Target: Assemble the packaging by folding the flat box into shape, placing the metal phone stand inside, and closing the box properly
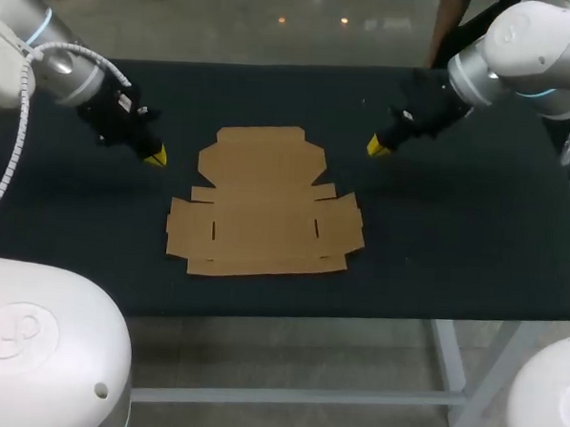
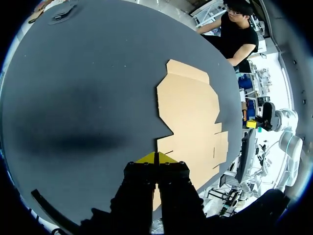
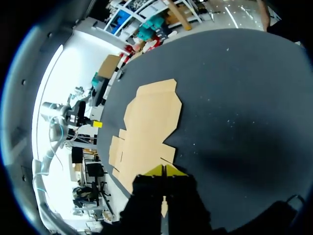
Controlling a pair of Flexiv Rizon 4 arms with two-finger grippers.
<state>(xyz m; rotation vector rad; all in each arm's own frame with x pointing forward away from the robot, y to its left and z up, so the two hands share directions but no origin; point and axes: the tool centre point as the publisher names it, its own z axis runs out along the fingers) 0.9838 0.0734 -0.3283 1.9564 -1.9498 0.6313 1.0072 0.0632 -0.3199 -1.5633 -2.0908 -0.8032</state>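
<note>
A flat brown cardboard box blank (image 1: pixel 264 203) lies unfolded in the middle of the black table (image 1: pixel 75 212). My left gripper (image 1: pixel 155 156) hovers just off the blank's upper left flap, yellow tips pressed together and holding nothing. My right gripper (image 1: pixel 375 147) hangs off the blank's upper right corner, also shut and empty. From the left wrist, the blank (image 2: pixel 190 122) stretches ahead of my shut gripper (image 2: pixel 156 157). From the right wrist, the blank (image 3: pixel 146 127) lies ahead of and beside the shut gripper (image 3: pixel 164 170). The metal phone stand shows near the table's edge in the left wrist view.
The black table surface (image 1: pixel 475 243) spreads wide on both sides of the blank, with its front edge below the blank in the head view.
</note>
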